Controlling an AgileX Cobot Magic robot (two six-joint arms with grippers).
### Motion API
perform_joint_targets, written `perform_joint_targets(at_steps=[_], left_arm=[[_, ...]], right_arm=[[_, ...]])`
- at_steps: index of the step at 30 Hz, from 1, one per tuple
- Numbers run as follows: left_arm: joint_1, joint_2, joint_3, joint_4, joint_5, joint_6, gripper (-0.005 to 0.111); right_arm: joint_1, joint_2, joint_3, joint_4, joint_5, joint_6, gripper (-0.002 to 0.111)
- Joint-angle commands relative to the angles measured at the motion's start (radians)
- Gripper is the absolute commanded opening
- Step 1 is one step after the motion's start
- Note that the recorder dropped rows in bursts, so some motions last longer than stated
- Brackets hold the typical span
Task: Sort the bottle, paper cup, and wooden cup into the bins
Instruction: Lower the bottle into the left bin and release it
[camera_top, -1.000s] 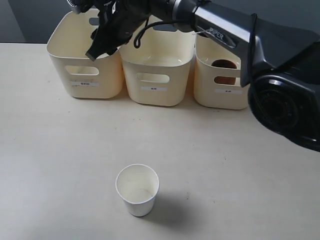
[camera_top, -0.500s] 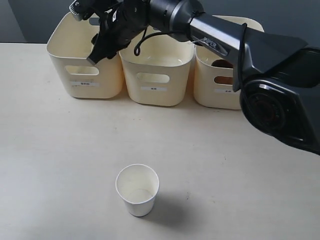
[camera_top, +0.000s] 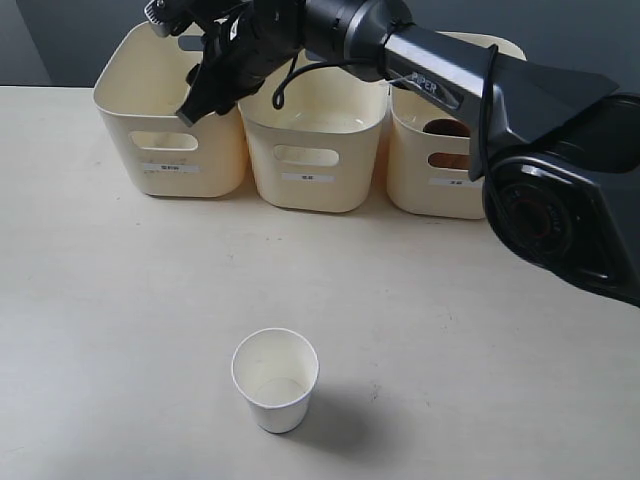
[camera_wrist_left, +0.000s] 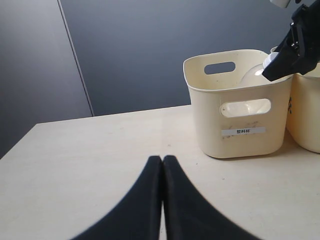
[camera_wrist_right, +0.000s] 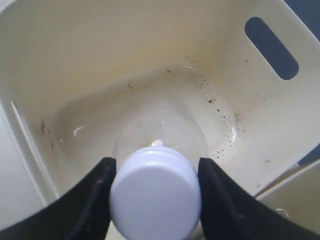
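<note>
The white paper cup (camera_top: 275, 378) stands upright near the table's front. My right gripper (camera_top: 190, 110) reaches across over the left bin (camera_top: 170, 150). In the right wrist view my right gripper (camera_wrist_right: 156, 164) is shut on the white cap of the clear bottle (camera_wrist_right: 156, 197), whose body hangs inside that bin (camera_wrist_right: 150, 50). The left wrist view shows the bottle (camera_wrist_left: 251, 75) just above the bin's rim (camera_wrist_left: 210, 100). The wooden cup (camera_top: 450, 128) sits in the right bin (camera_top: 440, 185). My left gripper (camera_wrist_left: 162, 159) is shut with nothing in it, well above the table.
The middle bin (camera_top: 315, 165) stands between the other two, all in a row at the table's back. The right arm's dark links (camera_top: 440, 70) stretch across above the middle and right bins. A dark wall lies behind the bins.
The right arm has shifted slightly over the left bin, its wrist a little further left. The paper cup and the bins have not moved.
</note>
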Motion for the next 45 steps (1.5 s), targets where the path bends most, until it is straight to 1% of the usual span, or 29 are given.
perform_joint_targets(at_steps=[1, 7, 9, 15, 22, 33, 35, 39, 43, 44, 45], left_arm=[[0.0, -0.005, 0.002, 0.0, -0.007, -0.001, 0.0], [0.0, -0.005, 0.002, 0.0, -0.007, -0.001, 0.0], [0.0, -0.005, 0.002, 0.0, -0.007, -0.001, 0.0], [0.0, -0.005, 0.002, 0.0, -0.007, -0.001, 0.0], [0.0, -0.005, 0.002, 0.0, -0.007, -0.001, 0.0], [0.0, -0.005, 0.002, 0.0, -0.007, -0.001, 0.0], [0.0, -0.005, 0.002, 0.0, -0.007, -0.001, 0.0], [0.0, -0.005, 0.002, 0.0, -0.007, -0.001, 0.0], [0.0, -0.005, 0.002, 0.0, -0.007, -0.001, 0.0], [0.0, -0.005, 0.002, 0.0, -0.007, -0.001, 0.0], [0.0, -0.005, 0.002, 0.0, -0.007, -0.001, 0.0]], right_arm=[[-0.006, -0.005, -0.006, 0.018, -0.012, -0.004, 0.03], [-0.006, -0.005, -0.006, 0.039, -0.002, -0.002, 0.03], [-0.006, -0.005, -0.006, 0.039, 0.007, -0.002, 0.031], [-0.006, -0.005, -0.006, 0.039, 0.031, -0.002, 0.046], [-0.006, -0.005, -0.006, 0.066, 0.035, -0.002, 0.056], [-0.006, -0.034, -0.006, 0.06, 0.046, -0.002, 0.057], [-0.006, -0.091, -0.006, 0.065, 0.087, -0.002, 0.057], [0.008, -0.218, -0.006, 0.088, 0.274, -0.039, 0.057], [0.05, -0.346, -0.006, 0.066, 0.551, -0.039, 0.057], [0.054, -0.363, -0.006, 0.066, 0.551, -0.038, 0.057], [0.071, -0.396, 0.011, 0.058, 0.551, 0.019, 0.057]])
